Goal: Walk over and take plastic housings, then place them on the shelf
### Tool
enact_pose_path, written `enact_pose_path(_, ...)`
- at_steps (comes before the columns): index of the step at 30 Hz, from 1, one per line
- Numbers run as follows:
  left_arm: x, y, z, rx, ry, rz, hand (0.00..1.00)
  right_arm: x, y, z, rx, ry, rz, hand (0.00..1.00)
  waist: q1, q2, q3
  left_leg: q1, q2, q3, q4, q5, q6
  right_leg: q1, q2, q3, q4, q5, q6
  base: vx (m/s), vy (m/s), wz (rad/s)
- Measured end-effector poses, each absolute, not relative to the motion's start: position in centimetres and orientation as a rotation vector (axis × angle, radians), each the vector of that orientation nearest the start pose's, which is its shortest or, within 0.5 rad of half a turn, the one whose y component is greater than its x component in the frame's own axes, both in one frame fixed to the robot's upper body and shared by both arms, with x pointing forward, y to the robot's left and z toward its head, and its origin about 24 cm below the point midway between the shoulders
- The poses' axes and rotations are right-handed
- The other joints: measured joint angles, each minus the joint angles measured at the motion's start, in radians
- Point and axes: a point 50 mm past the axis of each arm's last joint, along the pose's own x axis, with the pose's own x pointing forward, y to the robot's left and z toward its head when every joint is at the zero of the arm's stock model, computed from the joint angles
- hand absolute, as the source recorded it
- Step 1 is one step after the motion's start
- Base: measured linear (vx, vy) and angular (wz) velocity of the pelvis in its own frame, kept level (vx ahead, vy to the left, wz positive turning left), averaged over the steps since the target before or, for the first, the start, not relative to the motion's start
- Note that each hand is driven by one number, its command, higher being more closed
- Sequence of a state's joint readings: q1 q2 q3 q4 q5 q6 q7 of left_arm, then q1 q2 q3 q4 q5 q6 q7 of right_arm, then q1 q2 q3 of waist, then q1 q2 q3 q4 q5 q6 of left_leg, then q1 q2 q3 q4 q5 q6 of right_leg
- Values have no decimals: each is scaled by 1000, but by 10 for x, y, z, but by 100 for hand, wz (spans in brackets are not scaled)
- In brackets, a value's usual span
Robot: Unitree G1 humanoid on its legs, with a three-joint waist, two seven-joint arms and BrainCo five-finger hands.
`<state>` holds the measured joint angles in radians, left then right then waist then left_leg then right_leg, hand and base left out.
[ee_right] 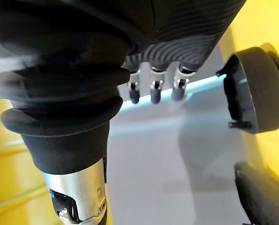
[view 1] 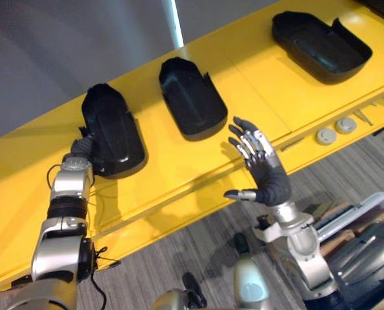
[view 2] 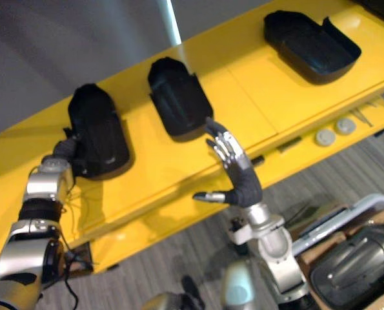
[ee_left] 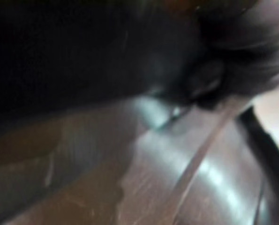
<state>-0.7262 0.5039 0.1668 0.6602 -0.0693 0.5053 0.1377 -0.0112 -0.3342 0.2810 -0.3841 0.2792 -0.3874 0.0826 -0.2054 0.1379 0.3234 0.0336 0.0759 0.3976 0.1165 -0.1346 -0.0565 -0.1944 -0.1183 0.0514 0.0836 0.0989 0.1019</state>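
Observation:
Three black plastic housings lie on the yellow shelf [view 1: 256, 97]: a left one [view 1: 111, 132], a middle one [view 1: 190, 97] and a far right one [view 1: 321, 45]. My left hand [view 1: 82, 147] is against the left side of the left housing, with its fingers hidden under or behind it. In the left wrist view that housing [ee_left: 83, 47] is a dark mass very close to the camera. My right hand [view 1: 267, 174] is raised over the shelf's front edge, just right of the middle housing, with straight spread fingers and nothing in it. Its fingers [ee_right: 153, 91] are also straight in the right wrist view.
Two round grey discs [view 1: 325, 135] [view 1: 346, 124] sit on the shelf's lower front ledge at the right. At the lower right, another black housing [view 2: 356, 268] lies by a white frame and a cardboard box. Grey carpet [view 1: 198, 252] lies below, a grey wall behind.

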Motion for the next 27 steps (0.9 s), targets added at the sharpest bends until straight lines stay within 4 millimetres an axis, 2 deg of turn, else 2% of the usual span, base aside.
enact_pose_path(12, 354, 304, 114, 181, 371, 549, 0, 215, -122, 151, 52, -673, 443, 0, -8, 0, 0, 10, 2, 10, -2, 0, -1, 3, 5, 8, 0, 0, 0, 1, -1, -3)
enact_pose_path(19, 349, 315, 113, 197, 375, 716, 0, 215, -122, 150, 41, -675, 466, 0, -25, 0, 0, 22, 9, 32, -4, -1, -2, 3, 15, 26, -2, -7, -10, 12, -6, -8)
enact_pose_path(22, 344, 328, 123, 271, 346, 847, 0, 215, -124, 148, 18, -681, 486, 0, -32, -1, 0, 37, 13, 50, -4, 0, -2, 11, 20, 35, -4, -8, -12, 24, -5, -12)
enact_pose_path(25, 345, 343, 157, 317, 239, 964, 0, 216, -126, 142, -5, -661, 502, 0, -33, -2, 0, 49, 15, 49, -3, 0, -2, 30, 21, 32, -19, -7, -13, 0, 0, 0)
enact_pose_path(26, 343, 350, 175, 337, 164, 1025, 0, 217, -125, 137, -6, -644, 506, 0, -33, -2, -1, 61, 16, 47, -3, 0, -2, 56, 21, 30, -45, 3, -13, 0, 0, 0)
enact_pose_path(27, 342, 352, 181, 356, 131, 1051, 0, 217, -125, 135, -5, -638, 507, 0, -32, -3, -1, 66, 16, 47, -4, 0, -2, 67, 21, 29, -57, 7, -13, 0, 0, 0)
